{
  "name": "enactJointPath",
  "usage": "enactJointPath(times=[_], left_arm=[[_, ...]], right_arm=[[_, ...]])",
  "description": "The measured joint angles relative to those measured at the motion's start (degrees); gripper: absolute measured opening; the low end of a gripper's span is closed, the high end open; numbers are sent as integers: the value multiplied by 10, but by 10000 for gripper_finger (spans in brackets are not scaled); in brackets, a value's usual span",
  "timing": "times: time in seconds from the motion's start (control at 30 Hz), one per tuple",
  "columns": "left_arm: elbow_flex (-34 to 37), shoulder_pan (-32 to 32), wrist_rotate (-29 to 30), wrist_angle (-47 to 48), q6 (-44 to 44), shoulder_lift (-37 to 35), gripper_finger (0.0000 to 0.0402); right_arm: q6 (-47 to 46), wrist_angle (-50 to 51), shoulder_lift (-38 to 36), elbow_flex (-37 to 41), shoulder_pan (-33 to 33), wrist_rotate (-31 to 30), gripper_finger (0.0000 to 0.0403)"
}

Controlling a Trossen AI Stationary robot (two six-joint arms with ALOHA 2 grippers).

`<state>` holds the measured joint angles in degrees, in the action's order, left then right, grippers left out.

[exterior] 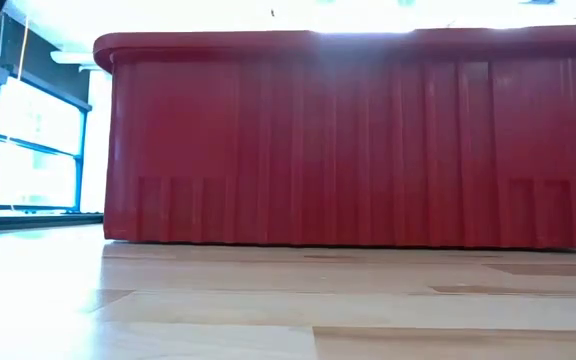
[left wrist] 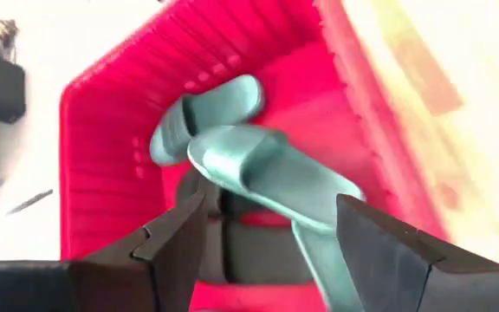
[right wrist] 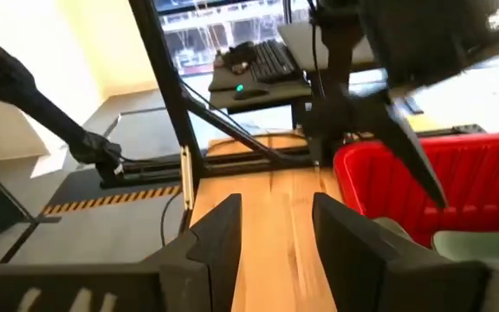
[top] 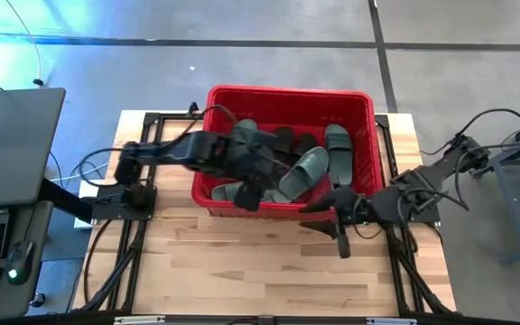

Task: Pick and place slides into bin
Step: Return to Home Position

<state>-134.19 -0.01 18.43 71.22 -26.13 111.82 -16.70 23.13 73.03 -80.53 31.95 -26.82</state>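
1. The left gripper hangs over the left half of the bin, with its arm reaching in from the table's left side. Its fingers are spread wide and grip nothing. The slides lie below the gap, clear of both tips.
2. The bin stands at the far middle of the table, its long axis running left to right. In the low view its ribbed near wall fills most of the picture.
3. Every slide in view lies inside the bin. At the left, a green slide lies along the near wall, its length running left to right.
4. A black slide lies toward the far wall, its length running near to far. The left arm partly covers it.
5. Near the middle, a second green slide lies slanted, one end at the near wall and the other aimed far-right. It is propped on the slides beneath it.
6. By the right wall, a third green slide lies with its length running near to far. Its toe points to the far wall.
7. Any marks on the slides or the bin are too small to read.
8. The right gripper is over bare table just in front of the bin's near right corner, outside the bin. Its fingers stand partly apart with wood showing between them, and they hold nothing.
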Motion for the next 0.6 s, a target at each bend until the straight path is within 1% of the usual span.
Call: enactJointPath(times=[0.07, 0.13, 0.23, 0.3, 0.37, 0.43, 0.5, 0.53, 0.6], left_arm=[[0, -15, -2, 10, 39, -21, 239], [0, -24, -2, 56, 70, -46, 239], [-1, -49, 6, 102, 141, -84, 239], [0, -73, 3, 118, 162, -103, 239], [0, -96, 7, 133, 164, -121, 239], [-1, -121, 50, 149, 177, -134, 239], [1, -140, 90, 181, 205, -153, 239], [-1, -147, 98, 186, 216, -159, 239], [2, -163, 96, 188, 223, -178, 239]], right_arm=[[-4, 5, 2, 0, 2, 6, 134], [-9, 12, 3, 2, 2, 14, 134], [-28, -10, 0, 1, 3, 76, 134], [9, -37, -1, 1, 4, 119, 134], [55, -57, -3, 1, 5, 163, 134], [76, -67, -10, 1, 3, 202, 134], [76, -67, -16, 1, -5, 221, 134], [76, -67, -21, 5, -7, 224, 134], [82, -83, -43, 37, -12, 226, 134]])
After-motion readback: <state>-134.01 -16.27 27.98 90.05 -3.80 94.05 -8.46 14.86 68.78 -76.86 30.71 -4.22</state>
